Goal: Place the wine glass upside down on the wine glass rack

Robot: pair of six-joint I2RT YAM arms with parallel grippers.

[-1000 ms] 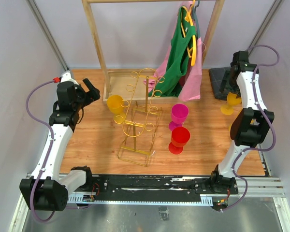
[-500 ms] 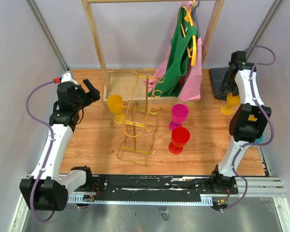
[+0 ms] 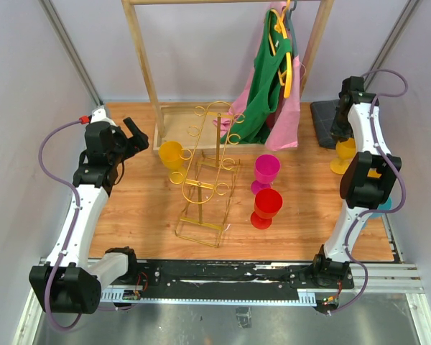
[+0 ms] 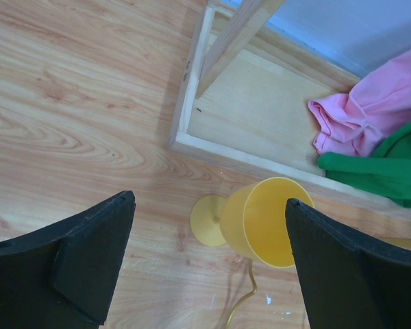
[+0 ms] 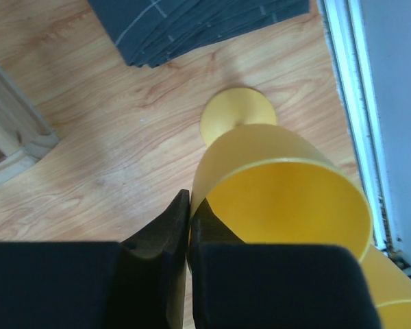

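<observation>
A yellow wine glass point(image 5: 288, 185) stands upright at the table's far right point(image 3: 343, 152), its foot point(image 5: 238, 113) on the wood. My right gripper point(image 5: 190, 205) is shut on its rim, one finger inside the bowl and one outside; from above the gripper point(image 3: 343, 138) sits right over the glass. The gold wire wine glass rack point(image 3: 205, 176) stands mid-table with nothing hanging on it. My left gripper point(image 4: 210, 199) is open in the air to the left of a second yellow glass point(image 4: 264, 223), which stands by the rack's left side point(image 3: 171, 154). The left gripper point(image 3: 133, 136) touches nothing.
A magenta glass point(image 3: 266, 170) and a red glass point(image 3: 266, 205) stand right of the rack. The wooden clothes rail point(image 3: 140, 65) with green and pink garments point(image 3: 269, 86) fills the back. A dark mat point(image 5: 192, 20) lies behind the held glass; the table's right edge point(image 5: 342, 82) is close.
My right gripper's jaws have closed from partly open onto the yellow glass's rim, and the right arm has shifted slightly. The left arm has not moved.
</observation>
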